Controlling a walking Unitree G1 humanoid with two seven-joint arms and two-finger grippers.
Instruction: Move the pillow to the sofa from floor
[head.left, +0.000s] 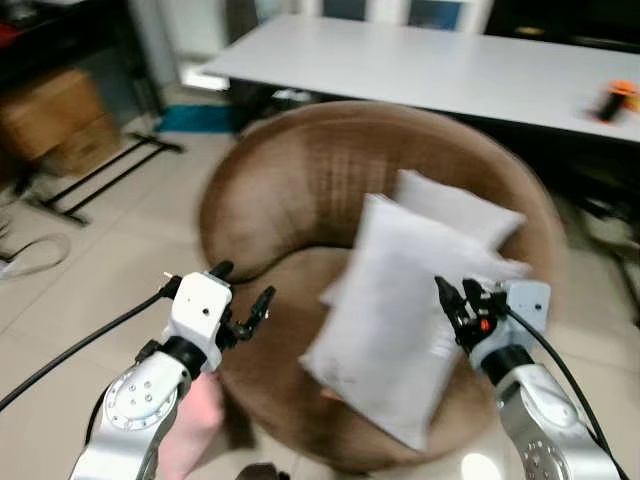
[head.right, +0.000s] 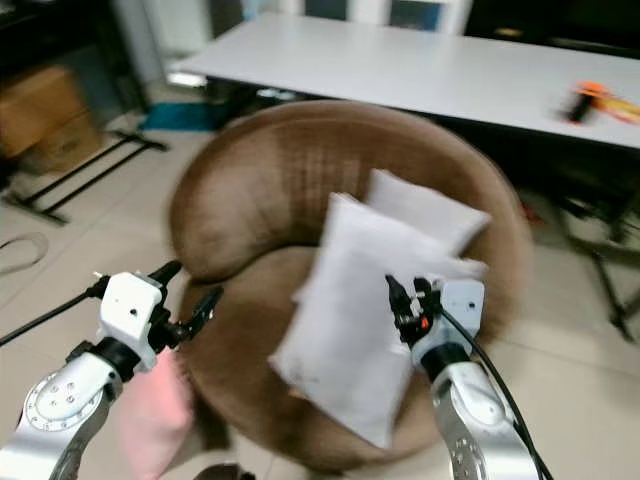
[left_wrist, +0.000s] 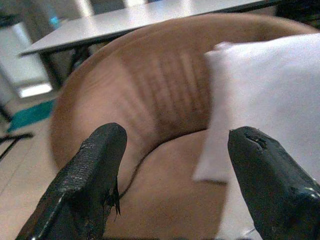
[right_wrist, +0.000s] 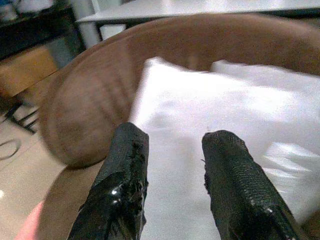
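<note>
I saw the soft white pillow (head.left: 400, 320) lying on the round brown sofa (head.left: 300, 180); left gripper (head.left: 243, 300) and right gripper (head.left: 452, 300) both had fingers apart, holding nothing.

A brown sofa (head.left: 300, 190) with faint ribbed striping holds white pillows (head.left: 400, 320). Upper right, the white tabletop (head.left: 430, 70) carries something orange (head.left: 615, 98). A pink object (head.right: 150, 420) sits lower left.

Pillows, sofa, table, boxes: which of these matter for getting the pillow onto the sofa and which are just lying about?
Job:
pink pillow
brown round sofa
left end effector
right end effector

Lying about:
white table
cardboard boxes
orange object
white pillows
</note>
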